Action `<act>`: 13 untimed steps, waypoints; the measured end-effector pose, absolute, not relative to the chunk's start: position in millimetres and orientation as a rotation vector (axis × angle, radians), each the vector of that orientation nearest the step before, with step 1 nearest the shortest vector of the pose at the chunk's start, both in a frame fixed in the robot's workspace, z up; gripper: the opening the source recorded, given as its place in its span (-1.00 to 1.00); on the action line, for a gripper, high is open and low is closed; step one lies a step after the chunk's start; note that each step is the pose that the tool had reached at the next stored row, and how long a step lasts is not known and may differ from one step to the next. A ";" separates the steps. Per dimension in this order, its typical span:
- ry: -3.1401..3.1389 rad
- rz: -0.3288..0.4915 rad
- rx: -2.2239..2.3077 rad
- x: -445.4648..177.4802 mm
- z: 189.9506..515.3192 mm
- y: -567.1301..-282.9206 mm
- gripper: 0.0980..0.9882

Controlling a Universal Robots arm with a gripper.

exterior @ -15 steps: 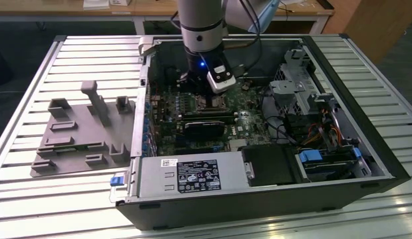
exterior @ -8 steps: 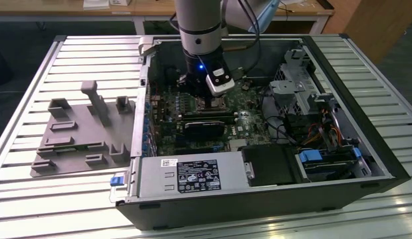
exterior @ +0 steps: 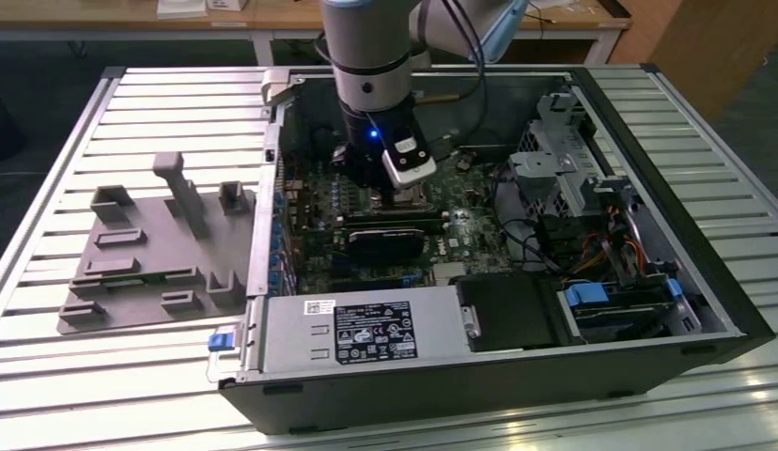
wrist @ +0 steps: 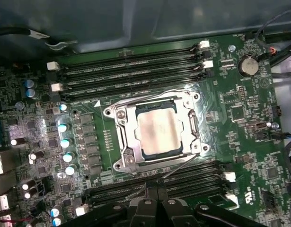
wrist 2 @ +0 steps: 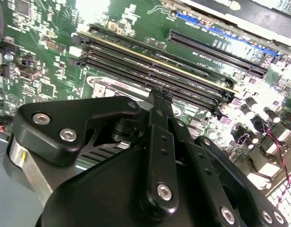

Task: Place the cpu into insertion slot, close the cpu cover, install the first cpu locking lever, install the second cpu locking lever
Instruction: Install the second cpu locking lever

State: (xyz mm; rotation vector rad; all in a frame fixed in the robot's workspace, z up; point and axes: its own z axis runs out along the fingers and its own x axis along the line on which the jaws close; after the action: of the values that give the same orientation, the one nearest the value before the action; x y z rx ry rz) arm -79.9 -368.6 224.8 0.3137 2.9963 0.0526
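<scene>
Chip: the pale silvery-grey square cpu [wrist: 157, 134] is seated in the silver-rimmed insertion slot [wrist: 118, 137], framed by the thin metal cpu cover [wrist: 191, 128].
Claw: the black claw [wrist: 157, 195] is pressed together, holding nothing, poised near the socket's edge.

Exterior view: a grey power supply box [exterior: 351, 334] carries a black label [exterior: 373, 340] dense with white print and symbols, none legible. At ten o'clock from it sits a small white sticker [exterior: 318, 305], equally unreadable. In the first wrist view, the green circuit board [wrist: 240, 113] shows tiny white lettering, illegible; one white triangle mark [wrist: 97, 102] stands beside the insertion slot [wrist: 124, 137].
</scene>
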 end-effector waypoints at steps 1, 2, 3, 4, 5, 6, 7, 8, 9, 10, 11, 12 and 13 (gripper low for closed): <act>2.997 0.059 0.314 -80.8 224.1 -368.9 -0.99; 2.997 0.066 0.315 -81.6 223.5 -369.2 -0.99; 2.997 0.073 0.315 -82.3 222.9 -369.7 -0.99; 2.998 0.082 0.315 -83.1 222.4 -370.1 -0.99; 2.998 0.095 0.317 -83.9 222.0 -370.5 -0.99; 2.998 0.112 0.318 -84.6 221.7 -370.8 -0.99; 2.999 0.127 0.319 -85.3 221.4 -371.2 -0.99; 2.999 0.139 0.320 -85.8 221.1 -371.6 -0.99; 2.999 0.149 0.321 -86.4 220.7 -372.1 -0.99; 2.999 0.158 0.321 -86.8 220.3 -372.6 -0.99; 2.999 0.164 0.321 -87.0 220.0 -373.2 -0.99; 2.999 0.168 0.322 -87.1 219.8 -373.8 -0.99; 2.999 0.171 0.322 -87.2 219.5 -374.7 -0.99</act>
State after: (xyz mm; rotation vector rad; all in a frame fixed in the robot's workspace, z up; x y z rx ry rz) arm -87.2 -374.7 219.5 0.3219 2.9994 0.1707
